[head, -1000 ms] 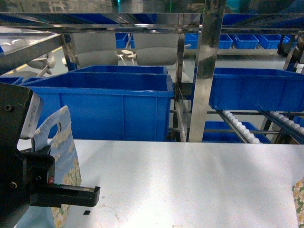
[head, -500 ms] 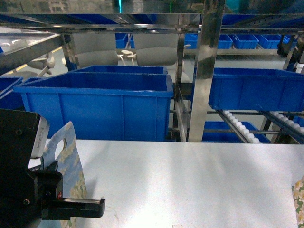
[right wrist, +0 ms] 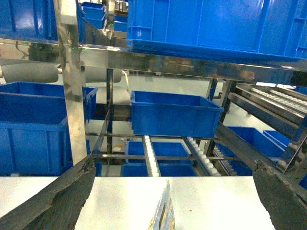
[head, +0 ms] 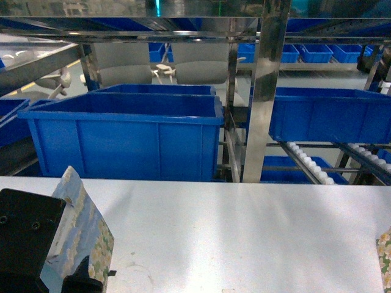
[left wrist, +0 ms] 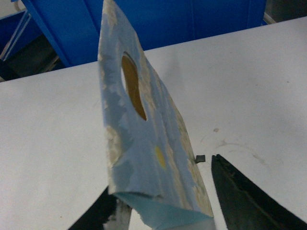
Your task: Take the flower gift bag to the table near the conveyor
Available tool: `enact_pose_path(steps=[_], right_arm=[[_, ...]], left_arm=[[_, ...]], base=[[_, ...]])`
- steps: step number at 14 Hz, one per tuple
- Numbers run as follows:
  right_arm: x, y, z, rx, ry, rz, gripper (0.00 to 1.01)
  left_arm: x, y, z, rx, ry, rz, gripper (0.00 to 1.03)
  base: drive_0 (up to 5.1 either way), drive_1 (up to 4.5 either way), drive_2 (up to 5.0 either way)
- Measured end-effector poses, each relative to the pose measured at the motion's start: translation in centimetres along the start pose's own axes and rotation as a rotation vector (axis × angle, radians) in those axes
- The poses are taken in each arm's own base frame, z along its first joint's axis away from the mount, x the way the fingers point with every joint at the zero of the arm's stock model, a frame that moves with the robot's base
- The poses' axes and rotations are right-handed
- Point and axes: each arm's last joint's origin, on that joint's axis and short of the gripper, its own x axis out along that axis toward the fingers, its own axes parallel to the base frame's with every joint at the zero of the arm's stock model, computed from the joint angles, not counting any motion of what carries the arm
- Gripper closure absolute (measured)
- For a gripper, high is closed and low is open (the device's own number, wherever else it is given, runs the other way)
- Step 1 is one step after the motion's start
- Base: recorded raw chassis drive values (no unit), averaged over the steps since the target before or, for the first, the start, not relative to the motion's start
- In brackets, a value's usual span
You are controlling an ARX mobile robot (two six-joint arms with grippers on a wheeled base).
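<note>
A: Where the table point(head: 244, 232) meets its near-left corner, what's the left gripper point(left wrist: 163, 211) doing?

B: Fingers sit either side of the flower gift bag point(left wrist: 144, 143), w/ the bag's lower end between them. Right finger point(left wrist: 244, 196) stands apart from the bag, a strip of table showing between. Left finger is low at the bag's other side, contact unclear. So it's not clamped, but can't tell if it's being released.

A: Bag's position?

B: Upright on the table's near-left part, handle hole up top, tilted a bit. Head view shows it just right of the black left arm.

A: Right gripper point(right wrist: 168, 201)?

B: Spread wide, holding nothing. A second patterned bag point(right wrist: 163, 215) sits on the table between its fingers, untouched.

A: Beyond the table?

B: Blue bins point(head: 128, 134) and the conveyor point(head: 311, 165) rollers at the far-right side.
</note>
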Motion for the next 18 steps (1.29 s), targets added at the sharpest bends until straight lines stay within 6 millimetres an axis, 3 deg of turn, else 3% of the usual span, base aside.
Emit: enact_pose_path(steps=[2,4,6,9,12,16,18], right_arm=[[0.0,0.0,0.0,0.0,0.0,0.0,0.03],[0.0,0.0,0.0,0.0,0.0,0.0,0.03],[0.0,0.0,0.0,0.0,0.0,0.0,0.03],[0.0,0.0,0.0,0.0,0.001,0.0,0.03],[0.0,0.0,0.0,0.0,0.001,0.0,0.03],[0.0,0.0,0.0,0.0,0.0,0.0,0.03],[0.0,0.0,0.0,0.0,0.0,0.0,0.03]], left_arm=[[0.0,0.0,1.6,-0.041,-0.035,-0.008,0.25],[-0.3,0.1,4.1,-0.067,-0.09,-0.015,0.03],[-0.9,0.6,6.4,-0.07,-0.143,-0.024,0.05],[-2.4,3.6,9.0,-0.068,-0.216,0.006,0.05],[-3.1,5.6,9.5,-0.078,-0.254,0.024,0.05],[-3.2,11.9,9.4,-0.164,-0.275,0.132,0.05],[-4.0,14.2,9.3,-0.186,-0.285,0.139,0.05]], base=[[0.0,0.0,0.0],[0.0,0.0,0.0],[0.0,0.0,0.0],[0.0,0.0,0.0],[0.0,0.0,0.0],[0.0,0.0,0.0],[0.0,0.0,0.0]])
